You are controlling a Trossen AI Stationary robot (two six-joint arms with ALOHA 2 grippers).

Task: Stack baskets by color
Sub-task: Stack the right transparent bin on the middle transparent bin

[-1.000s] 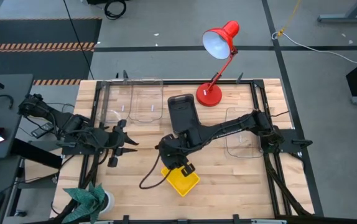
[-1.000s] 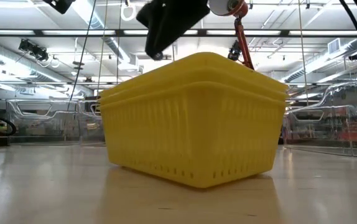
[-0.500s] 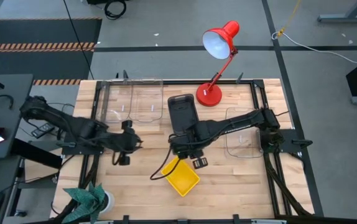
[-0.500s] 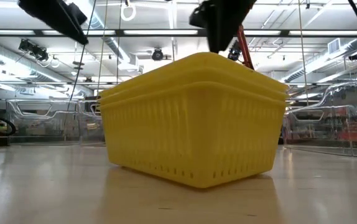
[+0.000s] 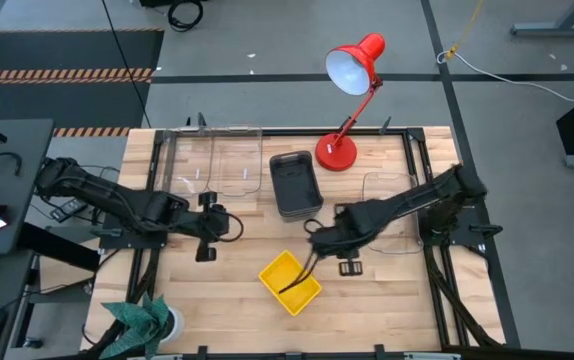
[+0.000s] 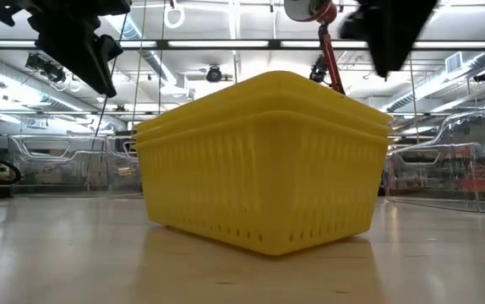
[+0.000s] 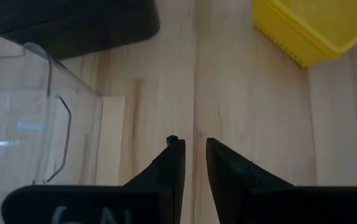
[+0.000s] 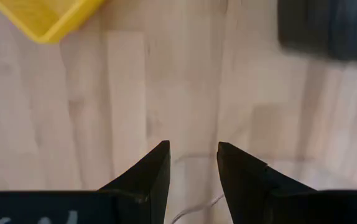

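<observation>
The right hand [image 5: 347,266] hangs low over the bench [image 5: 237,290], just beside the yellow baskets [image 5: 290,282], its fingers [image 8: 155,169] standing apart with nothing between them. A second ago it was right on top of the yellow pile; since then it has pulled back toward its own side and now looks down at the bench. The yellow pile has stayed where it was left: from bench height it shows as nested baskets [image 6: 264,160] sitting squarely, one rim above the other, so that colour looks settled.

The left hand [image 5: 207,240] has meanwhile come down lower over the bench. Its fingers [image 7: 175,163] have drawn nearly together, leaving only a narrow gap, and they grip nothing. It faces bare bench beside the clear baskets [image 5: 217,160] at the far left, whose wall shows close by in the left wrist view, with the grey basket and the yellow corner beyond.

To my eye the work is shifting from yellow to clear: one transparent basket lies on the right, others on the left, well apart, and they are not yet together. The red lamp [image 5: 352,70] stands untouched at the back.
</observation>
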